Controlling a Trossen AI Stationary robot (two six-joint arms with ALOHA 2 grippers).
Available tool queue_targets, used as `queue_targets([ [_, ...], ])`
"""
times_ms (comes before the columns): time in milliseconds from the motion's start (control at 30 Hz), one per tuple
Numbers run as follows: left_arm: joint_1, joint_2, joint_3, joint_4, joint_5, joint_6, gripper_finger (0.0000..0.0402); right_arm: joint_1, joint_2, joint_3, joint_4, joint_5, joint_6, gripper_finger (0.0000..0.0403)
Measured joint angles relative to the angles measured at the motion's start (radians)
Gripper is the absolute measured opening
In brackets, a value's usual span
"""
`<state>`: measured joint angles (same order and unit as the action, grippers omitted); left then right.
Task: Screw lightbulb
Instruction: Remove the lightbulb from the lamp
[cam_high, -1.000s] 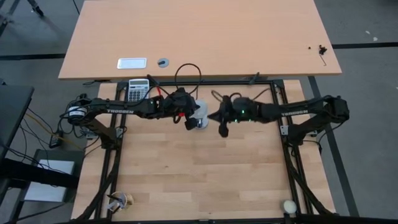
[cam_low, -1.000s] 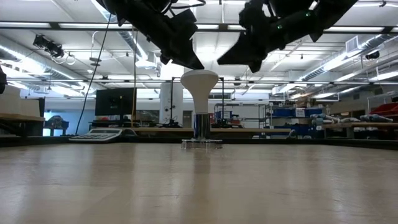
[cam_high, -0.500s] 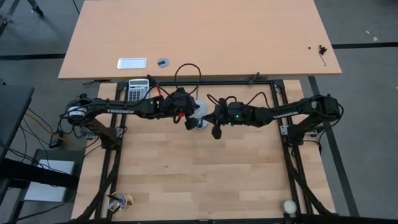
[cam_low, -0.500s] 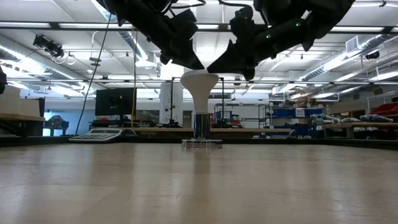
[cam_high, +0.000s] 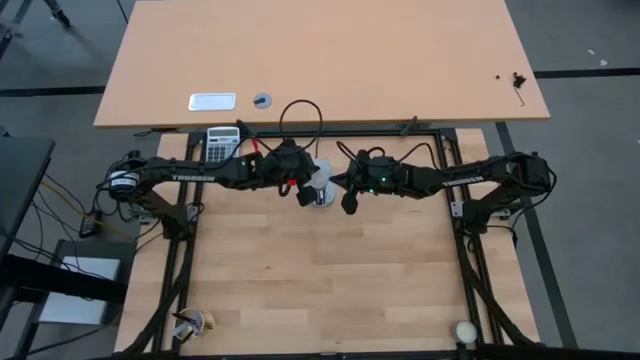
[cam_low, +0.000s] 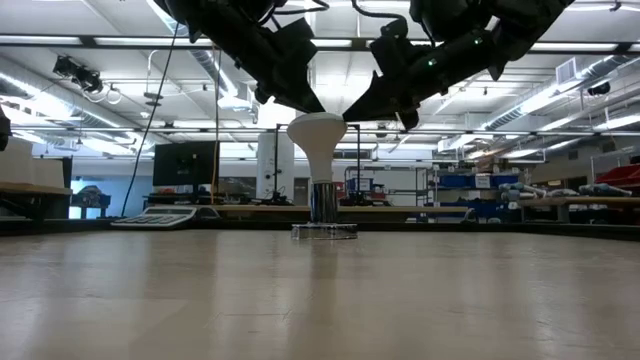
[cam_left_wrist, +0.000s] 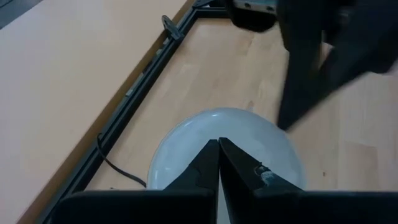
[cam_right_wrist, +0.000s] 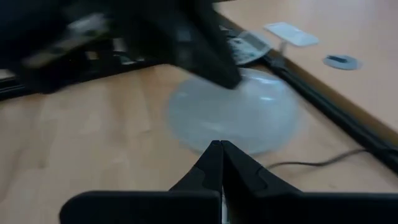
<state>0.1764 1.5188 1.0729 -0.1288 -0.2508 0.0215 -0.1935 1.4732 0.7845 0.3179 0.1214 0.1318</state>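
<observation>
The lightbulb (cam_low: 317, 135) stands upright toward the far edge of the worktop (cam_high: 320, 270), about midway between its left and right edges. Its narrow screw base points straight down into a silver socket (cam_low: 323, 203) that sits on a small flat plate, and its white dome faces up. So the long axis is vertical, and any turning has to go round that upright line.

Both arms meet above the dome, one from each side. The left gripper (cam_low: 300, 98) slants down from the left side of the worktop, with its tip at the dome's upper left shoulder. The right gripper (cam_low: 372, 103) slants down from the right, with its tip just beside the dome's upper right. Whether either tip actually touches the glass I cannot tell.

From each wrist camera the dome lies directly ahead of and below the fingertips. The jaws of both grippers are closed tight, finger against finger, with nothing between them. Neither arm has a grip on the bulb.

The two arms look about equally near. To my eye, the jaws of one would have to part and drop around the dome before a twist about the vertical axis could begin.

Behind the bulb, a calculator (cam_high: 222, 143) lies near the far left corner.
</observation>
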Motion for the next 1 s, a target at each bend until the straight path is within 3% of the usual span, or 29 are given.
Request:
queue_targets([
  [267,-0.005,0.000,0.000,0.009,0.050,-0.007,0.0019,-0.096,-0.047,-0.002,-0.108,0.083,-0.002,0.0011],
  [467,-0.004,0.000,0.000,0.010,0.045,-0.007,0.0019,-0.152,-0.066,-0.002,-0.126,-0.009,-0.003,0.0011],
  [600,-0.003,0.000,0.000,0.009,0.040,-0.007,0.0019,-0.102,-0.070,-0.001,-0.122,-0.072,-0.026,0.0011],
  [1000,-0.002,0.000,0.000,0.015,0.036,-0.006,0.0019,0.095,-0.069,-0.001,-0.035,-0.055,-0.055,0.0011],
])
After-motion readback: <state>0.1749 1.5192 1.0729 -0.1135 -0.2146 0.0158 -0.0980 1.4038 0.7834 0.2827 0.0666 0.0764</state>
